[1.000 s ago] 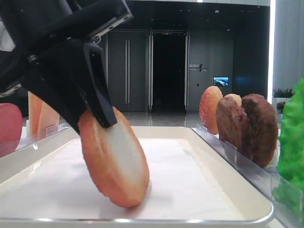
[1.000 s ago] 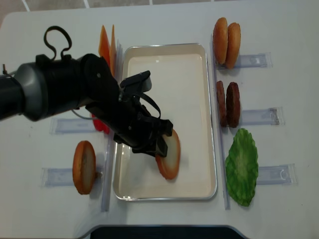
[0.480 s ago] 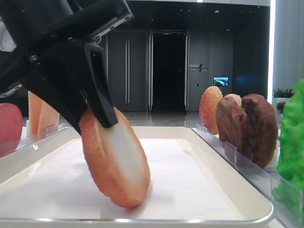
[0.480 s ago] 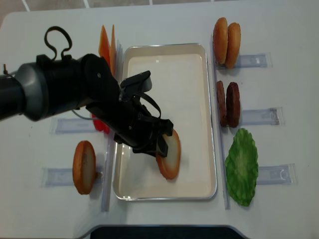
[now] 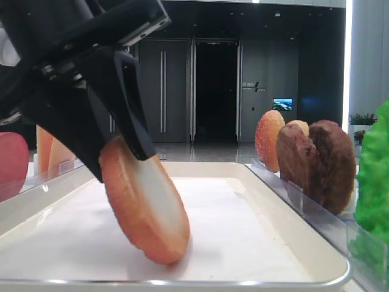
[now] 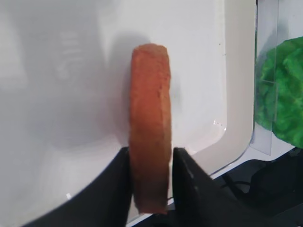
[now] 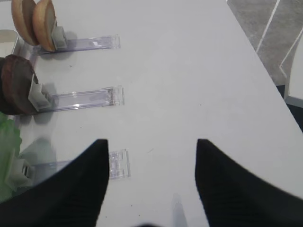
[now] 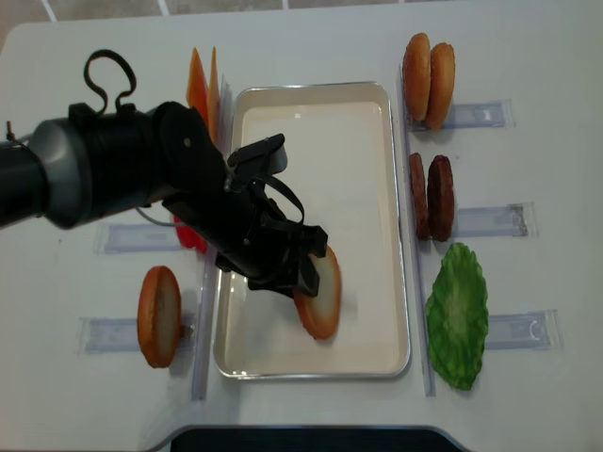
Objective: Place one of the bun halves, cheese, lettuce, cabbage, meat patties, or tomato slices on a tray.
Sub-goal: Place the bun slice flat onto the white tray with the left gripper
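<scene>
Left pincer [image 6: 150,182] grips a bun half [image 6: 150,124] on edge, its lower rim resting on the white tray [image 8: 363,160], tilted as if for laying flat. Right pincer [image 7: 150,184] hangs spread apart over the bare bench [image 7: 189,71].

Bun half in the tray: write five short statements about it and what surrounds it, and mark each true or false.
1. The bun half leans on its edge inside the tray. True.
2. The left gripper has its fingers on either side of the bun half. True.
3. The two meat patties lie flat in the tray. False: they stand on edge in a clear holder to the right of the tray.
4. The right gripper holds the lettuce. False: it is open over bare table.
5. Another bun half stands to the left of the tray. True.
</scene>
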